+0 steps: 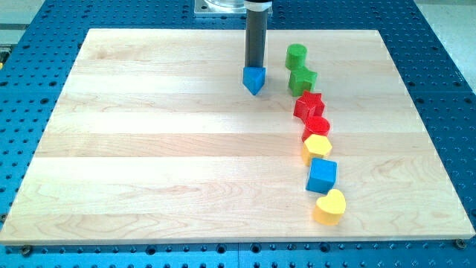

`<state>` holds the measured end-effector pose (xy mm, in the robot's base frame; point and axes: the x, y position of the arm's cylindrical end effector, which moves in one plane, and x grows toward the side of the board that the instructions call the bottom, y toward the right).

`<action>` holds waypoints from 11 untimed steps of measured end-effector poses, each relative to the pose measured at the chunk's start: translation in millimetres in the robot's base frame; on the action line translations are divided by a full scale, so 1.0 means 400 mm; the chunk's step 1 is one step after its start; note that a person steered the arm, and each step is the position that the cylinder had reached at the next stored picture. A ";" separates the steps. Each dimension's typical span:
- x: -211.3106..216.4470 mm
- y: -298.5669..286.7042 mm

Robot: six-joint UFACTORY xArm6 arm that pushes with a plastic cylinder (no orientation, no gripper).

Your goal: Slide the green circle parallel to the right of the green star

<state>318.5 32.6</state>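
**Rod behind the blue block, green circle at the view's top**

You see the wooden board (186, 149) filling most of the view, lying on a blue perforated table (439, 45). The dark rod (256, 37) comes down from the view's top edge, and my tip (255, 67) sits right at the back of the blue triangular block (254, 80), touching it or just short of it; you cannot tell which. There are no fingers on this arm, so nothing is clenched or grasped; the rod only pushes.

To the view's right of the tip, the other blocks run in a curving line toward the view's bottom. The blue cube (322, 176) lies near the lower end, with the yellow heart (329, 207) just below it and the yellow hexagonal block (317, 147) just above. Further up come the red circle (317, 126) and the red star (308, 104), touching each other. The green star (302, 80) sits above those, and the green circle (296, 56) is just beyond it, toward the view's top and nearly touching it.
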 end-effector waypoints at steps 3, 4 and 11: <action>-0.194 0.052; -0.119 0.055; -0.001 0.486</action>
